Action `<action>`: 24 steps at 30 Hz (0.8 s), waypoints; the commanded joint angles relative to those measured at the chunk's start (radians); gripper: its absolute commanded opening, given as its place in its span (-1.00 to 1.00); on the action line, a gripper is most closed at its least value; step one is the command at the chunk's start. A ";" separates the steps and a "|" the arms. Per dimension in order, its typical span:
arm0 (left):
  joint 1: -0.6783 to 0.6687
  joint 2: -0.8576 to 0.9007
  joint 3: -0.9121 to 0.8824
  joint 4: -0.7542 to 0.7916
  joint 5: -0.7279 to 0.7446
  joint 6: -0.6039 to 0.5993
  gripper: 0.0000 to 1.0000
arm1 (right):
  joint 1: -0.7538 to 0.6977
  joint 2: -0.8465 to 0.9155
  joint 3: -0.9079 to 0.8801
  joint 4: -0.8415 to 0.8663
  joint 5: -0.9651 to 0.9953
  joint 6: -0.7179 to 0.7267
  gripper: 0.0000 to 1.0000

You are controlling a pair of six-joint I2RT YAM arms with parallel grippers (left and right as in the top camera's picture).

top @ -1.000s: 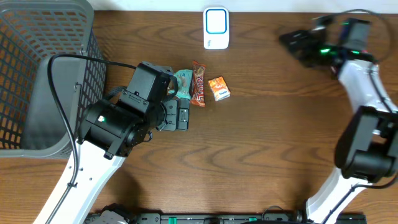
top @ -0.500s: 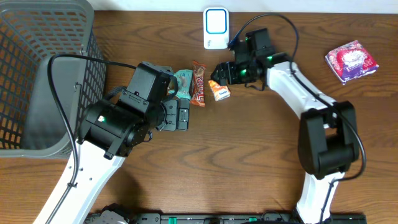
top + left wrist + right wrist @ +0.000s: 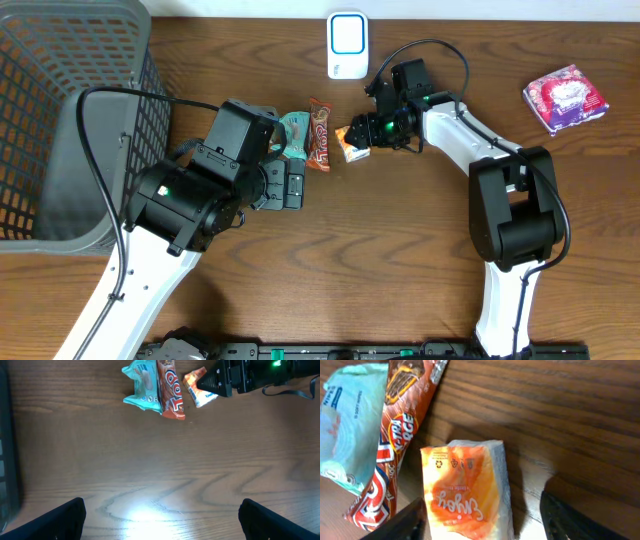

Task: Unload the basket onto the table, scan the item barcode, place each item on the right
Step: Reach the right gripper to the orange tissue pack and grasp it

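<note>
Grey wire basket [image 3: 60,120], out to the side of the left gripper [image 3: 162,522], looks empty where that arm does not cover it, but the task seems under way: the right arm has just come from the pink packet set apart at the right. The left gripper hangs with jaws wide apart and nothing between them. The right gripper [image 3: 362,133], the white scanner [image 3: 347,45] just beyond it, stands jaws apart astride the small orange snack packet [image 3: 465,490], which lies flat on the table [image 3: 570,410], not yet clamped.
</note>
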 commanded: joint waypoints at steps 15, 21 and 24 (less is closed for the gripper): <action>-0.003 -0.002 0.002 -0.003 -0.006 -0.001 0.96 | -0.014 0.022 -0.019 -0.011 -0.240 -0.008 -0.98; -0.003 -0.002 0.002 -0.003 -0.006 -0.001 0.96 | -0.104 -0.029 0.037 0.001 -0.554 0.028 -0.98; -0.003 -0.002 0.002 -0.003 -0.006 -0.001 0.96 | -0.158 -0.037 0.059 0.004 -0.772 0.028 -0.98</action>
